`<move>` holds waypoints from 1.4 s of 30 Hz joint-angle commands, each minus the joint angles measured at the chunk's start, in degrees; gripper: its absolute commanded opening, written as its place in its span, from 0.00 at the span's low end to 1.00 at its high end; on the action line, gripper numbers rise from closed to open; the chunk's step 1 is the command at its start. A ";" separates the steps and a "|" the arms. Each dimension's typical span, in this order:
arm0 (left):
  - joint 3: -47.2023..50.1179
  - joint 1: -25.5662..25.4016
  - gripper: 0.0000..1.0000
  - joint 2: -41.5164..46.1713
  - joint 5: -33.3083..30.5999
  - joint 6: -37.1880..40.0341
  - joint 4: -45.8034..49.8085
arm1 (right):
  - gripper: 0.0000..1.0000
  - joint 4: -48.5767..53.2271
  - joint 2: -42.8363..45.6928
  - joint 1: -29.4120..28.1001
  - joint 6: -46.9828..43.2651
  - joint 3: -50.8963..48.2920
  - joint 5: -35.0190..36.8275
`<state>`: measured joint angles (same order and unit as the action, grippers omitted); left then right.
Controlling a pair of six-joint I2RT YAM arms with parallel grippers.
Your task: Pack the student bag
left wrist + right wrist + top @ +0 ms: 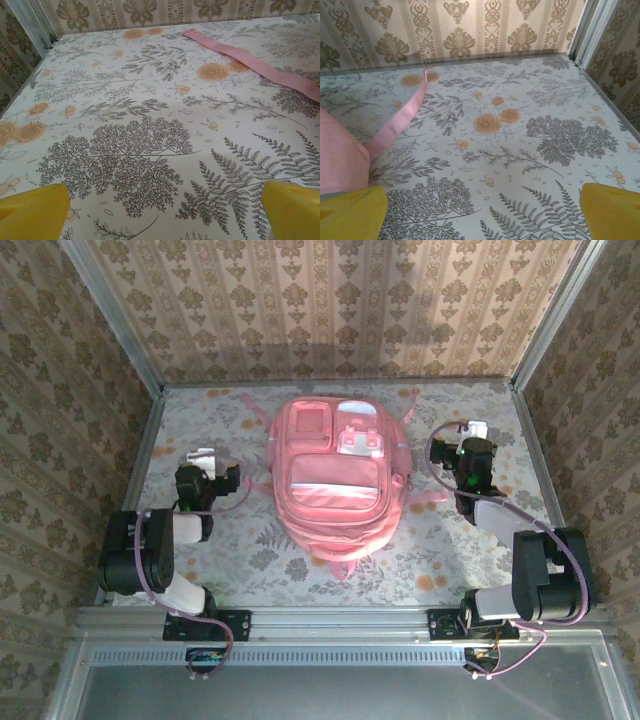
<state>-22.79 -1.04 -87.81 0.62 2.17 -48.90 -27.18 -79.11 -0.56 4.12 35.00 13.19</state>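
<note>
The student bag lies flat in the middle of the table, a big pink backpack with its paler front pockets facing up and its straps spread out at the far end. My left gripper rests to the left of it, open, with bare cloth between its yellow fingertips; a pink strap crosses the table ahead of it. My right gripper sits to the right of the bag, open as well and holding nothing. The bag's side and a strap lie just left of its fingers.
A floral-printed cloth covers the table. Wallpapered walls close it in on three sides, with metal posts in the far corners. A metal rail runs along the near edge by the arm bases.
</note>
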 commanded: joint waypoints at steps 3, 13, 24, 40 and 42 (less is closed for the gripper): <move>-0.86 -0.10 1.00 -0.29 -1.06 1.10 0.90 | 1.00 5.80 -1.59 2.16 3.05 2.77 -3.87; -0.94 -0.10 1.00 -0.30 -1.15 1.12 1.09 | 1.00 -39.86 -10.68 2.58 0.06 -19.36 -14.59; -0.99 0.51 1.00 -0.26 -0.21 0.75 1.09 | 1.00 -23.47 -8.91 1.45 -1.04 -12.24 -12.75; -0.59 0.16 1.00 -0.09 -0.62 0.94 0.65 | 1.00 -23.93 -8.70 -0.76 -3.07 -12.55 -10.29; -0.59 0.16 1.00 -0.10 -0.62 0.97 0.62 | 1.00 -23.91 -8.71 -0.79 -3.07 -12.59 -10.31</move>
<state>-22.81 -0.73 -87.81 0.19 2.24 -48.62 -50.78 -88.47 -1.23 1.67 22.26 1.69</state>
